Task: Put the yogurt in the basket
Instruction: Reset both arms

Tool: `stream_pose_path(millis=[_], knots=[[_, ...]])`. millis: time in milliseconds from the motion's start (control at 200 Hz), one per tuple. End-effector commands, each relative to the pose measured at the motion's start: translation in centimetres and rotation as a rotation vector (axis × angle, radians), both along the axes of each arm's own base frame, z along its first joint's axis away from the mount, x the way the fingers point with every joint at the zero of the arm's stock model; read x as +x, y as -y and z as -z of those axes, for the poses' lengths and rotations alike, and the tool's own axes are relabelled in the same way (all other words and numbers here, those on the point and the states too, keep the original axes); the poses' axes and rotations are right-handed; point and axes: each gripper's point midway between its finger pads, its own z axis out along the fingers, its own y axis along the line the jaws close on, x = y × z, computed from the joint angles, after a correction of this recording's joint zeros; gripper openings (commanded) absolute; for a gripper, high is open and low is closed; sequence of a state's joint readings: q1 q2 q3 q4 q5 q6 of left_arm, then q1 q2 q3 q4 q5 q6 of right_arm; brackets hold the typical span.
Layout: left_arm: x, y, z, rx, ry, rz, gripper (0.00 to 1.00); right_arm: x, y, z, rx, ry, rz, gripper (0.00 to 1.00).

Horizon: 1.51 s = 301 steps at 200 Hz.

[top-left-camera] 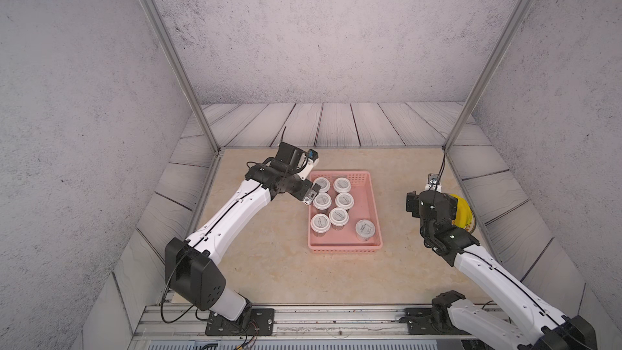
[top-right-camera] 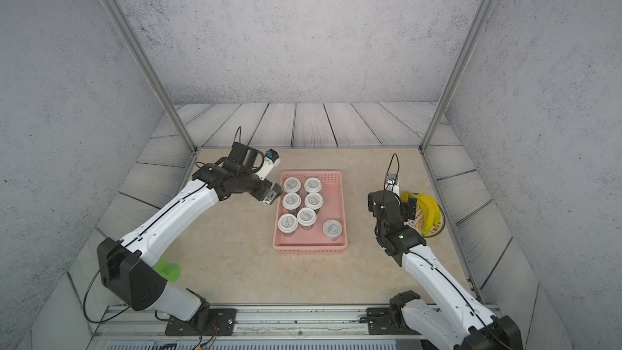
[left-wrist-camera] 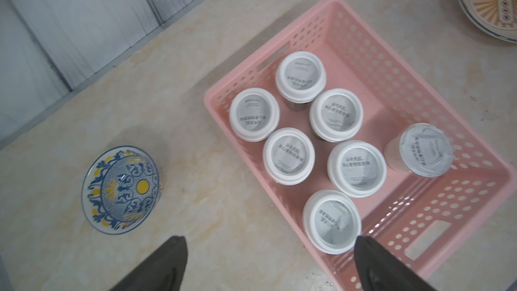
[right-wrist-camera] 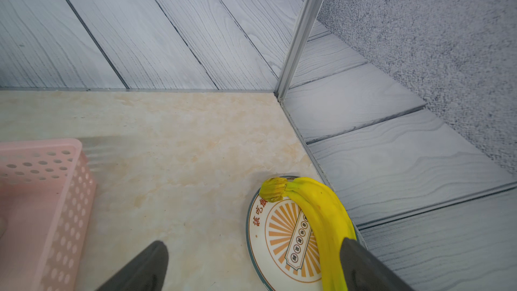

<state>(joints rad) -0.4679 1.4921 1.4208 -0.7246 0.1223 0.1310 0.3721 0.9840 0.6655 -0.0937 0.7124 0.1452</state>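
I see all seven yogurt cups [top-left-camera: 331, 205] standing inside the pink basket [top-left-camera: 370, 196], just right of my left gripper [top-left-camera: 311, 193], whose jaws gape empty at the basket's far-left rim, while my right gripper [right-wrist-camera: 251, 264] hangs open, far right.

Printed matter is found on two kinds of item. The seven small round yogurt cups with white lids [left-wrist-camera: 288, 155] carry grey Chinese print on each lid in the left wrist view; the characters are too blurred to read with confidence. The round white ceramic plate with an orange sunburst pattern [right-wrist-camera: 279, 236] bears orange Chinese characters along its rim, the first two reading "该吃", and a slanted central banner of small circled characters, illegible. Both top views show the lid print only as grey smudges.
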Motion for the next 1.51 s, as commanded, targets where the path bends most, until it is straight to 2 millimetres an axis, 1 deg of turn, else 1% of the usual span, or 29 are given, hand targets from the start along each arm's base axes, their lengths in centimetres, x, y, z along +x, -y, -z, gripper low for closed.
stream_pose_path(millis=[0, 170, 260, 310, 365, 465, 600, 671, 851, 1036, 1086, 1181, 1251, 1316, 1396, 1501], knots=[[1.2, -2.6, -0.3, -0.034, 0.07, -0.06, 0.98, 0.7, 1.2, -1.0, -0.029, 0.034, 0.075, 1.0], [2.8, -8.9, 1.9, -0.041, 0.129, -0.212, 0.98, 2.0, 1.8, 0.1, -0.034, 0.04, 0.111, 1.0], [3.3, -11.5, 3.0, -0.063, 0.16, -0.269, 0.98, 2.7, 2.3, 0.7, -0.045, 0.033, 0.137, 1.0], [3.9, -13.1, 3.8, -0.055, 0.195, -0.337, 0.98, 3.0, 2.6, 1.0, -0.055, 0.027, 0.155, 1.0], [4.3, -14.3, 5.0, -0.036, 0.219, -0.368, 0.98, 3.4, 2.9, 1.5, -0.063, 0.016, 0.168, 0.99], [4.4, -15.0, 6.8, -0.036, 0.228, -0.37, 0.98, 3.9, 3.2, 2.5, -0.071, 0.005, 0.176, 0.99], [4.6, -15.9, 8.5, -0.106, 0.235, -0.427, 0.98, 4.3, 3.7, 3.7, -0.075, -0.01, 0.179, 0.98], [4.8, -15.9, 9.0, -0.144, 0.252, -0.43, 0.98, 4.5, 3.9, 4.4, -0.069, -0.014, 0.167, 0.98], [5.4, -16.4, 10.4, -0.151, 0.303, -0.455, 0.98, 5.1, 4.5, 6.5, -0.036, -0.037, 0.157, 0.98], [5.0, -17.3, 12.0, -0.14, 0.372, -0.497, 0.98, 6.0, 4.8, 8.1, -0.016, -0.042, 0.142, 0.98], [5.1, -17.5, 11.7, -0.139, 0.394, -0.506, 0.98, 6.1, 5.0, 8.4, -0.014, -0.033, 0.146, 0.98], [5.0, -19.0, 11.9, -0.111, 0.443, -0.578, 0.98, 6.3, 5.3, 9.1, 0.007, -0.021, 0.156, 0.98], [4.8, -18.5, 12.1, -0.128, 0.476, -0.552, 0.98, 6.3, 5.6, 9.7, 0.016, -0.021, 0.168, 0.98], [4.7, -18.8, 12.6, -0.123, 0.472, -0.571, 0.98, 6.2, 5.9, 10.1, 0.031, -0.004, 0.182, 0.98], [4.9, -19.2, 13.2, -0.122, 0.484, -0.593, 0.98, 6.5, 5.6, 10.5, 0.057, 0.016, 0.149, 0.98], [5.0, -20.9, 13.5, -0.097, 0.475, -0.697, 0.98, 6.8, 5.3, 10.9, 0.063, -0.005, 0.126, 0.98]])
